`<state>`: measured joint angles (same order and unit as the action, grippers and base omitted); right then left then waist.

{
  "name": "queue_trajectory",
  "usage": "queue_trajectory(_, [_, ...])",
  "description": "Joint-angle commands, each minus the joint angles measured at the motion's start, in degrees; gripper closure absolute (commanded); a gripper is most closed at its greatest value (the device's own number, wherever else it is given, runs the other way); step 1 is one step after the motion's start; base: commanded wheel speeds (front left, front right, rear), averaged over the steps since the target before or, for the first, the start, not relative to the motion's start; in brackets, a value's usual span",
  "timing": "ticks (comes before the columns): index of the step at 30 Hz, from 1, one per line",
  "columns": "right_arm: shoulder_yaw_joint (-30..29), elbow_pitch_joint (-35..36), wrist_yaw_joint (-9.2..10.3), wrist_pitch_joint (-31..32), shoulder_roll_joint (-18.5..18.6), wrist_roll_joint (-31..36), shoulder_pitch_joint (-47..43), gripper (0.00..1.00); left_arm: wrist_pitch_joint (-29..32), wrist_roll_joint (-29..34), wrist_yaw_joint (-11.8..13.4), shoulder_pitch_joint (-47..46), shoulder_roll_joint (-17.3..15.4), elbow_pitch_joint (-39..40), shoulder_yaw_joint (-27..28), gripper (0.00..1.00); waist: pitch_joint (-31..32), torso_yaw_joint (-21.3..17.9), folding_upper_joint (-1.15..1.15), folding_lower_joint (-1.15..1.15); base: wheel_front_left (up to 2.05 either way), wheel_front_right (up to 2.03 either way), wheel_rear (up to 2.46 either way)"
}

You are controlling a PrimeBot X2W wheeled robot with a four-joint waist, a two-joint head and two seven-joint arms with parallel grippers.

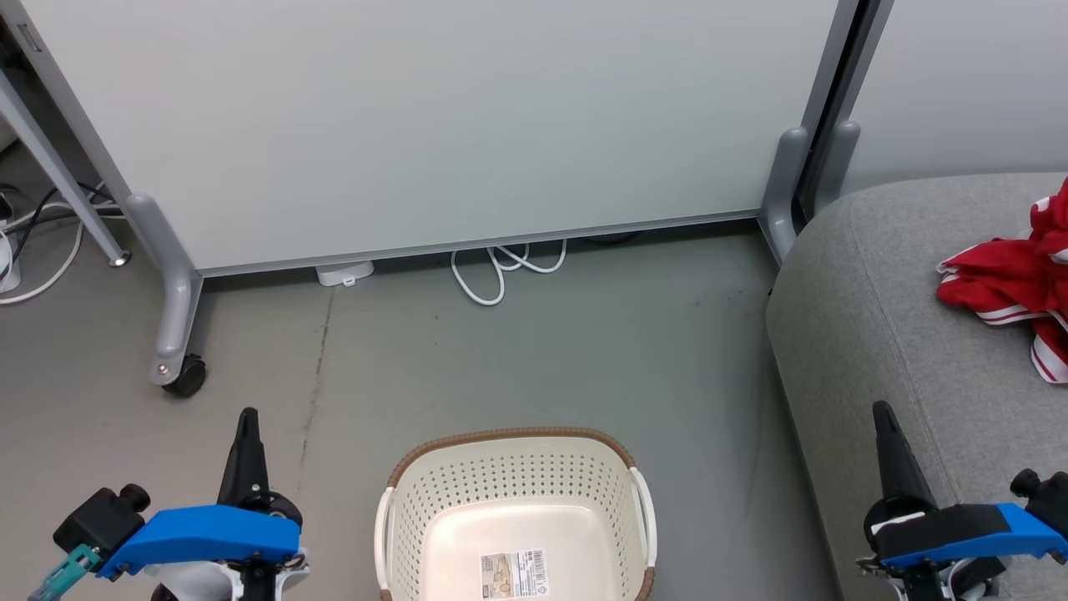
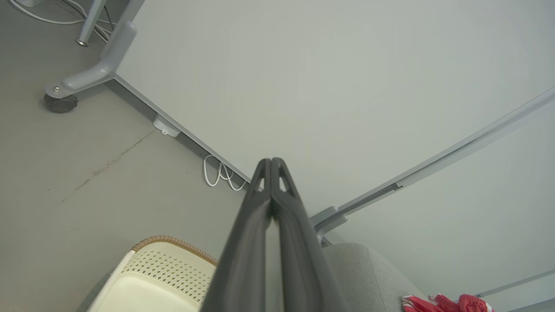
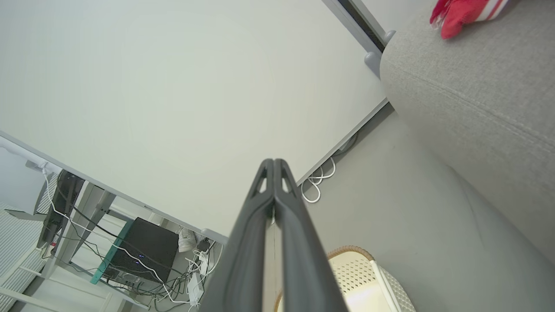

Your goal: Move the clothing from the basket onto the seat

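The cream perforated basket (image 1: pixel 515 484) with its brown rim stands on the floor at the bottom centre, with nothing but a barcode sticker (image 1: pixel 513 574) on its floor. Red clothing (image 1: pixel 1014 280) with white stripes lies bunched on the grey seat (image 1: pixel 876 334) at the right edge. My left gripper (image 1: pixel 247 417) hangs shut over the floor left of the basket. My right gripper (image 1: pixel 881 411) is shut above the seat's front part, well short of the clothing. The wrist views show each pair of fingers (image 2: pixel 272 162) (image 3: pixel 274 162) pressed together with nothing between them. The basket (image 2: pixel 160 268) and clothing (image 2: pixel 446 303) also appear in the left wrist view.
A pale partition panel (image 1: pixel 434 125) on grey castor legs (image 1: pixel 177 334) blocks the far side. White cables (image 1: pixel 501 267) loop on the floor under it. More cables (image 1: pixel 33 242) lie at the far left. Open grey floor lies between basket and panel.
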<state>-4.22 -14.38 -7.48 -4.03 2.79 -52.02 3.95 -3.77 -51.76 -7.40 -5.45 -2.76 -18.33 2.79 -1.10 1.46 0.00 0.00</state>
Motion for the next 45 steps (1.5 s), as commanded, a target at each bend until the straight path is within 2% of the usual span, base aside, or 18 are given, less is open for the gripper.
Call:
queue_trajectory(1, [-0.28,0.75,-0.02,0.46,0.13,-1.67,1.54,1.0,0.36,-1.63,-0.07,-1.18,-0.14,1.01,0.31,1.0,0.01,-0.02,0.0,0.0,0.0,0.0,0.0])
queue_trajectory(21, [-0.96,0.68,-0.02,3.84,0.14,-14.41,1.96,1.0,3.75,-14.41,-0.09,-1.19,-0.15,2.15,1.54,1.0,0.25,-0.39,0.0,0.0,0.0,0.0,0.0])
queue_trajectory(45, [-1.61,0.57,-0.02,7.05,0.14,-26.48,2.28,1.0,6.82,-26.63,-0.12,-1.14,-0.16,3.23,2.66,1.0,0.52,-0.82,0.0,0.0,0.0,0.0,0.0])
